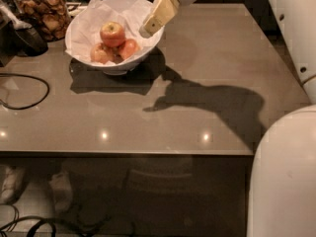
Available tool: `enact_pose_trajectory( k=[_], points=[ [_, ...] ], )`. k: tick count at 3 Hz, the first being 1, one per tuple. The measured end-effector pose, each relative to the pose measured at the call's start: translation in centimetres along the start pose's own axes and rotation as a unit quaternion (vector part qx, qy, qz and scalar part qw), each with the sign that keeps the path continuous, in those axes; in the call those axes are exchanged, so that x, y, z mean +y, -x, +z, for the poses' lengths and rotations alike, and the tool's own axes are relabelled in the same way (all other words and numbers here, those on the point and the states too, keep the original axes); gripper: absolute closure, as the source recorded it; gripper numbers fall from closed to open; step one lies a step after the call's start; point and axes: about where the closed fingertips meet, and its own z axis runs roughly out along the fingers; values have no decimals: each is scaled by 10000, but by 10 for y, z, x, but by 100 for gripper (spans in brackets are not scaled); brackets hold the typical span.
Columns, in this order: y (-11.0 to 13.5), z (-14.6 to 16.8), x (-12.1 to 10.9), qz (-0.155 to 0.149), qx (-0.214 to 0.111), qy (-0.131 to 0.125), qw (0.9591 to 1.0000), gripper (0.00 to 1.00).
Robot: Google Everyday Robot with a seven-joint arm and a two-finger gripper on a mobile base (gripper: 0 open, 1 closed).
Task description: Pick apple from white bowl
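The white bowl (114, 67) stands near the far left corner of a smooth grey-brown table (207, 53), lined with crumpled white paper (81, 31) that rises above its rim. The apple (112, 33), red with a yellowish top, sits highest in the bowl, resting on two paler apples (101, 53) beneath it. The gripper (147, 29) hangs over the bowl's right rim, slanting down and leftward toward the fruit, its tip just beside the paper and clear of the apple. Whether it is open or closed cannot be told from this angle; nothing is seen in its hold.

Left of the bowl and behind it stands a glass jar (42, 11) of brown snacks, with a dark object (24, 36) in front of the jar. A black cable (48, 85) loops on the tabletop in front of the bowl, to its left. The arm's dark shadow (217, 102) stretches right from the bowl's own shadow. Small light spots (103, 135) gleam along the near edge. A white robot body (284, 177) fills the near right corner, and the dim floor (148, 196) below holds more cables (29, 226).
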Motion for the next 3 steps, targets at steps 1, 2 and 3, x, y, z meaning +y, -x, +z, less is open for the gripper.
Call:
enact_pose_trajectory(
  k=[1,2,3],
  points=[
    [2,14,-8,-118,-91,-34,9999,0],
    [7,54,-34,-335,15,-108,9994,0],
    [9,69,-39,-311,4,-133,9994,0]
  ],
)
